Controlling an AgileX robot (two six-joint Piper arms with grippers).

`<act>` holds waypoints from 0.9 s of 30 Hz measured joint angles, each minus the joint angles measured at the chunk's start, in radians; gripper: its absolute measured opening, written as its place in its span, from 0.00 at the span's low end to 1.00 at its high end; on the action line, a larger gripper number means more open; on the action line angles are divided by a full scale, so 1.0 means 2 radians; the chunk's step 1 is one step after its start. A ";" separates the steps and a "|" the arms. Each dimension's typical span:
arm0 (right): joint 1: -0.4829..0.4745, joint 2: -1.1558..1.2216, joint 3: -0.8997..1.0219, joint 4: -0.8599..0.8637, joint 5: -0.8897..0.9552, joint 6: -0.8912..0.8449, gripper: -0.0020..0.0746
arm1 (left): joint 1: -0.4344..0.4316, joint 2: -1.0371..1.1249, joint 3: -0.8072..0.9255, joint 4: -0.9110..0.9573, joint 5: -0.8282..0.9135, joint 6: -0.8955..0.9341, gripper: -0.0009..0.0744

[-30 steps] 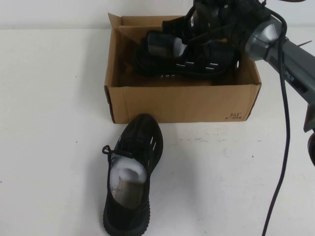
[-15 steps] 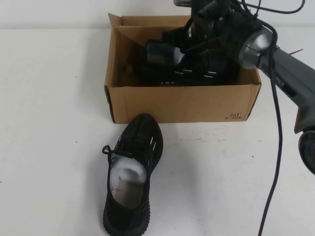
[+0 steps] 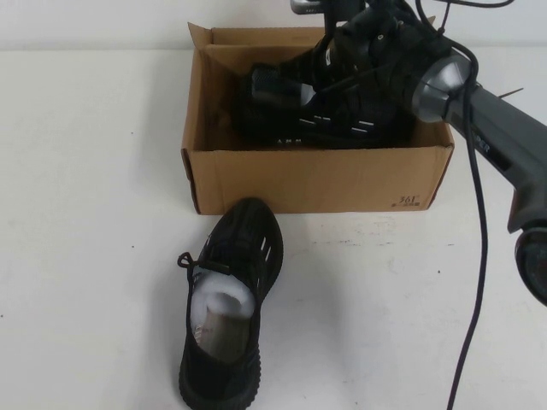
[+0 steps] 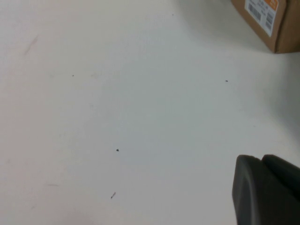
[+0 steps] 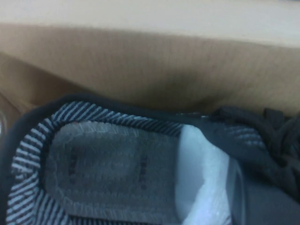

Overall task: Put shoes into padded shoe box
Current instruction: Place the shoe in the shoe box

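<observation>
One black knit sneaker [image 3: 325,120] hangs low inside the brown cardboard shoe box [image 3: 316,181], toe to the right. My right gripper [image 3: 340,61] is shut on it at the opening. In the right wrist view a grey finger [image 5: 267,201] sits inside the sneaker next to the white paper stuffing [image 5: 201,173] and striped lining [image 5: 33,154], with the box's inner wall [image 5: 154,65] behind. The other sneaker [image 3: 226,307] lies on the table in front of the box, heel nearest me. My left gripper [image 4: 262,187] is shut and empty over bare table, out of the high view.
A labelled corner of the box [image 4: 267,18] shows in the left wrist view. The right arm [image 3: 496,145] and its cable [image 3: 479,282] cross the table's right side. The white table [image 3: 85,213] spreads left of the box.
My right gripper has carried the sneaker a little left and down, deeper into the box. The sneaker on the table has not moved.
</observation>
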 joint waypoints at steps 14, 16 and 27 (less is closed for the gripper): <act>0.001 0.006 0.000 0.024 -0.002 -0.107 0.02 | 0.000 0.000 0.000 0.000 0.000 0.000 0.01; 0.001 0.009 0.000 0.024 -0.002 -0.107 0.02 | 0.000 0.000 0.000 0.000 0.000 0.000 0.01; 0.001 0.014 0.000 0.025 -0.026 -0.097 0.03 | 0.000 0.000 0.000 0.000 0.000 0.000 0.01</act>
